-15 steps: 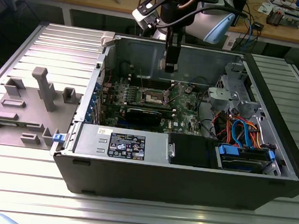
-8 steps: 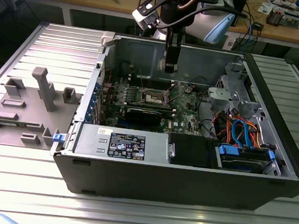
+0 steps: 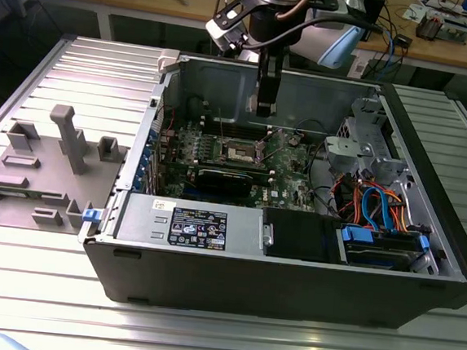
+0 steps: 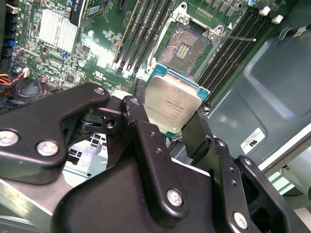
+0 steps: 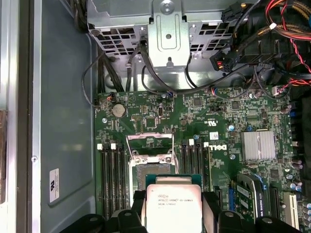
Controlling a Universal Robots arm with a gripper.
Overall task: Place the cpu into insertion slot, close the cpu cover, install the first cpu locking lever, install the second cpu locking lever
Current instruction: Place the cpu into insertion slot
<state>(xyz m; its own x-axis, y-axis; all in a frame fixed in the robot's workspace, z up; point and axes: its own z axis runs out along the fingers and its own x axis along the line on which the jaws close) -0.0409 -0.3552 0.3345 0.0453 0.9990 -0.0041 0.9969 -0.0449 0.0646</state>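
My gripper (image 3: 264, 104) hangs inside the open computer case, above the motherboard. It is shut on the cpu (image 4: 172, 109), a flat silvery square chip with a pale edge, pinched on two opposite sides by the black fingers (image 5: 212, 209). In the first wrist view the cpu (image 5: 174, 206) hovers just beside and above the open insertion slot (image 5: 150, 174). The slot's bare contact field (image 4: 187, 44) is uncovered. The cpu cover (image 5: 150, 158), a thin silvery frame, is swung back off the slot. A thin wire locking lever (image 4: 238, 38) sticks out at the slot's side.
Memory slots (image 5: 111, 179) flank the socket on both sides. A finned heatsink (image 5: 259, 145), a drive cage (image 3: 365, 146) with orange and blue cables (image 3: 378, 208) and the case walls (image 3: 217, 79) ring the board. A grey fixture (image 3: 46, 167) lies on the table outside the case.
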